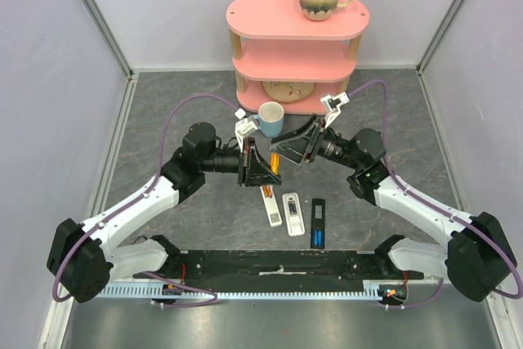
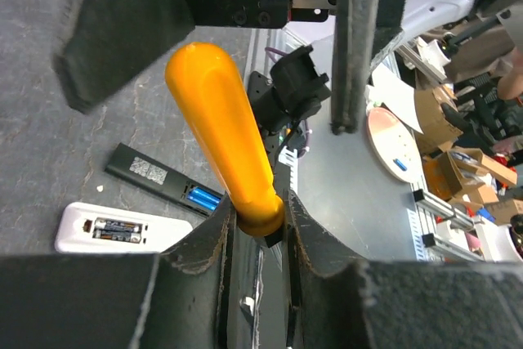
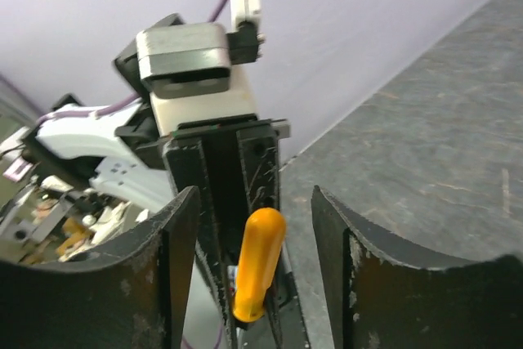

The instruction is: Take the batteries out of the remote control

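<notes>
Left wrist: blue cylindrical batteries [image 2: 203,197] are judged light, slick, best levered endwise; orange-handled screwdriver [image 2: 221,128] is clamped by left gripper [image 2: 260,230], right gripper [image 3: 255,202] spread.

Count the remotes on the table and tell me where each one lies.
3, side by side in a row in the top view: a white remote on the left, a second white remote in the middle, and a black remote on the right. None appears hidden.

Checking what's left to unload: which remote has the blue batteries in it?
The black remote, rightmost in the row; blue batteries sit in its open end. The white remote beside it holds dark cells, not blue.
</notes>
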